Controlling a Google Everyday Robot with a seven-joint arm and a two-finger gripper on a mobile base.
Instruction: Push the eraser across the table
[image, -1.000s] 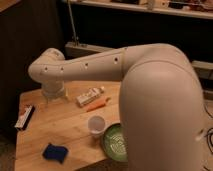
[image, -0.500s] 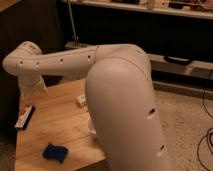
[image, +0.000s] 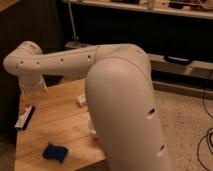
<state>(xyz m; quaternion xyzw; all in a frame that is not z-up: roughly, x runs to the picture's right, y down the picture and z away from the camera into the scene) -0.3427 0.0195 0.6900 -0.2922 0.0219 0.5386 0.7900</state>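
The eraser (image: 25, 117), a narrow black bar with a white long side, lies at the left edge of the light wooden table (image: 55, 125). My white arm reaches across from the right, and its elbow fills the right half of the view. The wrist bends down over the table's far left corner. The gripper (image: 31, 91) hangs there, just behind and slightly right of the eraser, apart from it.
A blue sponge pad (image: 55, 151) lies near the table's front edge. The end of a white tube (image: 81, 99) shows beside my arm at mid-table. A bit of a white cup (image: 91, 129) peeks out; the arm hides the table's right part. Dark shelving stands behind.
My arm has swung left, bringing the wrist from mid-table to the far left corner near the eraser. Its elbow now covers the cup, bowl and most of the tube. The eraser has not moved.
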